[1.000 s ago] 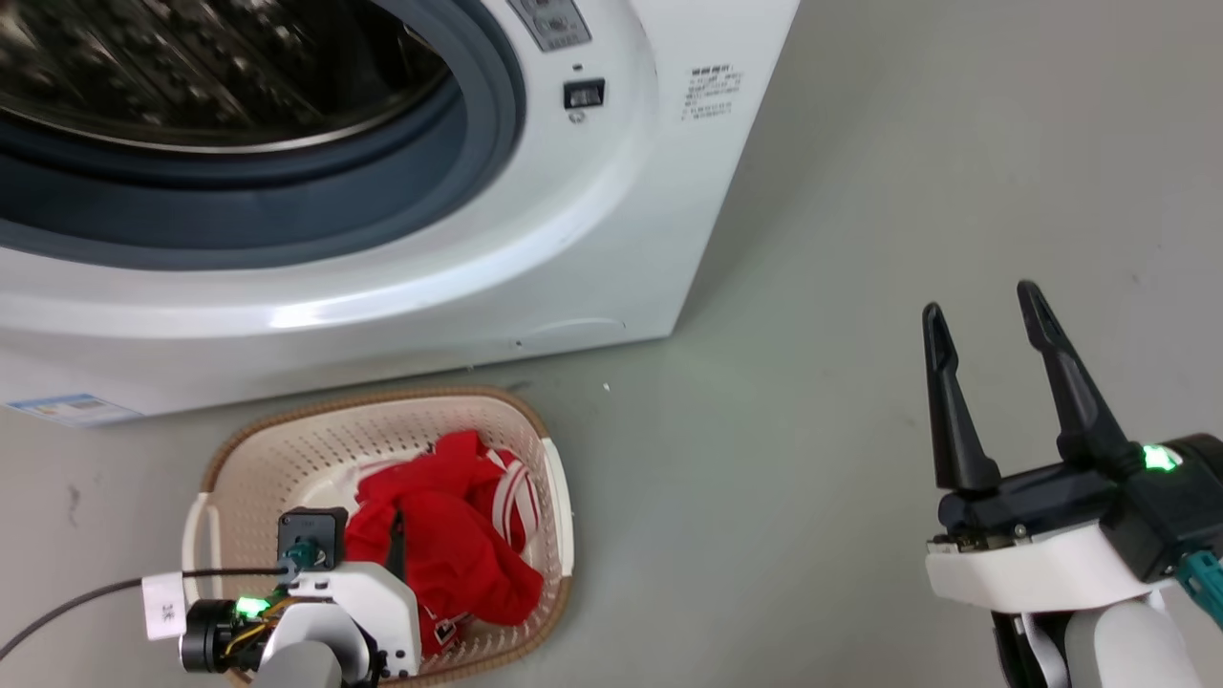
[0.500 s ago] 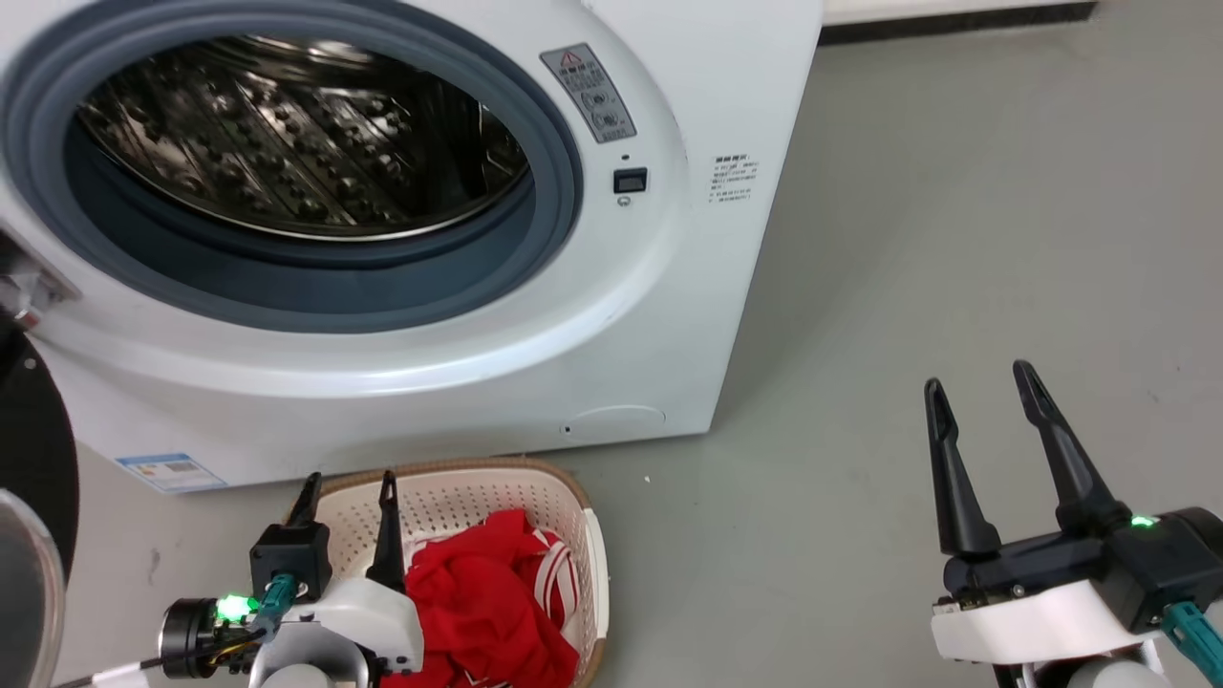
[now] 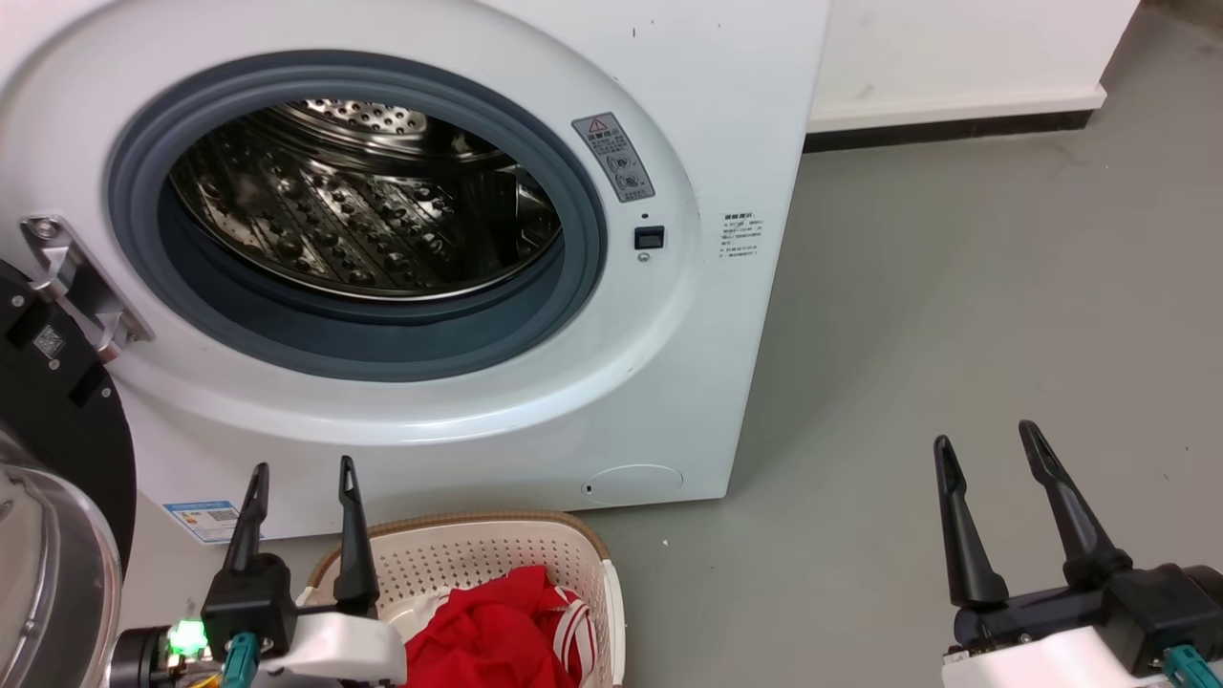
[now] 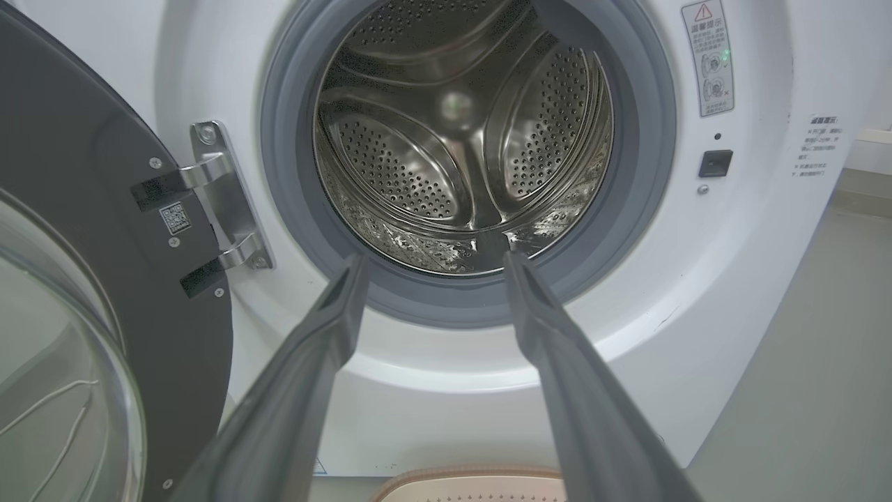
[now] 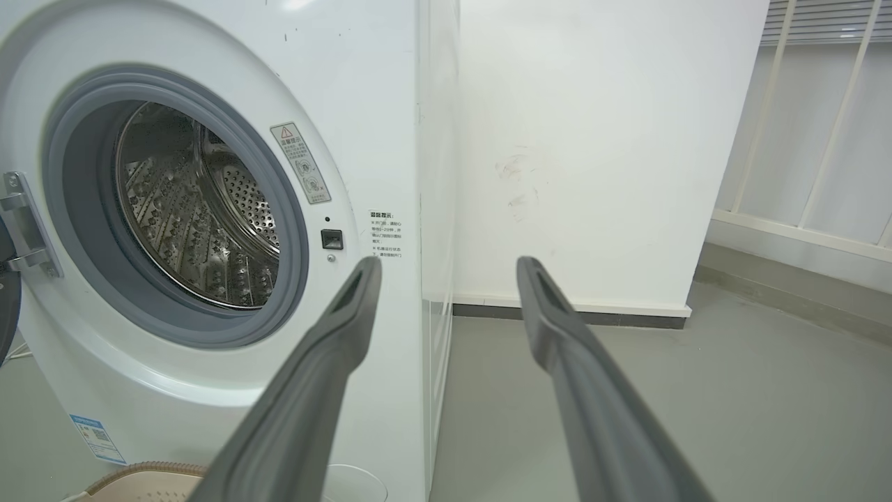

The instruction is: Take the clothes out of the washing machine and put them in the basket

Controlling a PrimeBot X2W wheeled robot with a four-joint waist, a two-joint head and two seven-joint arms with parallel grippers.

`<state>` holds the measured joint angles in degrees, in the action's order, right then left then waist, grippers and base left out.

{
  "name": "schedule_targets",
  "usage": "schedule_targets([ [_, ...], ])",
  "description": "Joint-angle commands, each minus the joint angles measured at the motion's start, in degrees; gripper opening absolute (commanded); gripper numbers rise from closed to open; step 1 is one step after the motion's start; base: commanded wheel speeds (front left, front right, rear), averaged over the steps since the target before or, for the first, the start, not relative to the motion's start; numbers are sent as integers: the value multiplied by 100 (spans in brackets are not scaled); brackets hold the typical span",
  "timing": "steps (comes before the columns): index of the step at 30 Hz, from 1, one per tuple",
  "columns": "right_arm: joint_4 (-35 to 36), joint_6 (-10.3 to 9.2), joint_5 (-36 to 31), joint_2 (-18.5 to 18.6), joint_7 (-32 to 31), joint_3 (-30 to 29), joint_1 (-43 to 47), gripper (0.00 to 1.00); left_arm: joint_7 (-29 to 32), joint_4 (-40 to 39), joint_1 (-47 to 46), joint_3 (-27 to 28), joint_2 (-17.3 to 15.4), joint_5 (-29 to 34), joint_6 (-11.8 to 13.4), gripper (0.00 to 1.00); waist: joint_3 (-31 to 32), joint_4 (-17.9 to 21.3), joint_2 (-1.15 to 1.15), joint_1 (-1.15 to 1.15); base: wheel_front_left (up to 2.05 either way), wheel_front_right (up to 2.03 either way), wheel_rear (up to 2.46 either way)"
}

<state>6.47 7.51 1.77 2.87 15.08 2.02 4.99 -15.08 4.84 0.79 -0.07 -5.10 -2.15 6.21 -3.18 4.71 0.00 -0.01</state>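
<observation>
Clothes [image 3: 492,626]: red jersey w/ striped trim, bunched in the basket [image 3: 459,566], which sits on the floor [image 3: 955,287] right at the front of the washing machine [image 3: 745,115], below the porthole. Drum [image 4: 460,139] looks bare as far as seen. Its near bottom, behind the grey seal [image 4: 648,174], is hidden.

Left gripper [image 3: 303,465] hangs by the basket's left side, jaws spread wide w/ nothing in them, aimed at the drum. Right gripper [image 3: 985,435] is well apart to the right over the floor, jaws also wide & empty.

Judgement: task approx done, and the step in hand is a check for leftovers. To do it well, go in centred thru the seal, low enough to see the hidden bottom. Keep clear of the door [image 4: 83,230] & hinge [image 4: 223,202] on the left, and don't scrape the rubber.
</observation>
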Motion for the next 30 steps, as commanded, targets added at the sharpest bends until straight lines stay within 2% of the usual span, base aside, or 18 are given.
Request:
schedule_targets([
  [1, 13, -4, 41, 1, 13, -17, 76, 100, -12, -87, 82, 8, 15, 50, 28, 100, 39, -15, 0, 1, 0, 0, 0],
  [7, 13, -4, 99, 0, 13, -113, 203, 100, -12, -358, 392, 49, 108, -30, -19, 100, 123, -58, 0, 1, 0, 0, 0],
  [16, -1, -4, 139, 1, 13, -152, 289, 100, -12, -189, 519, 176, 199, -121, -192, 100, 141, -85, 0, 1, 0, 0, 0],
  [26, -20, -4, 166, 1, 13, -133, 267, 100, -13, -166, 457, 236, 220, -35, -172, 100, 142, -63, 0, 1, 0, 0, 0],
  [27, -14, 0, 151, 0, 0, -133, 221, 0, 1, -170, 487, 234, 212, -47, -168, 0, 143, -62, 0, 1, 0, 0, 0],
  [30, -147, 0, 166, -2, -8, -121, 246, 0, 16, -23, 517, 228, 223, -58, -169, 0, 143, -61, 0, 1, 0, 0, 0],
])
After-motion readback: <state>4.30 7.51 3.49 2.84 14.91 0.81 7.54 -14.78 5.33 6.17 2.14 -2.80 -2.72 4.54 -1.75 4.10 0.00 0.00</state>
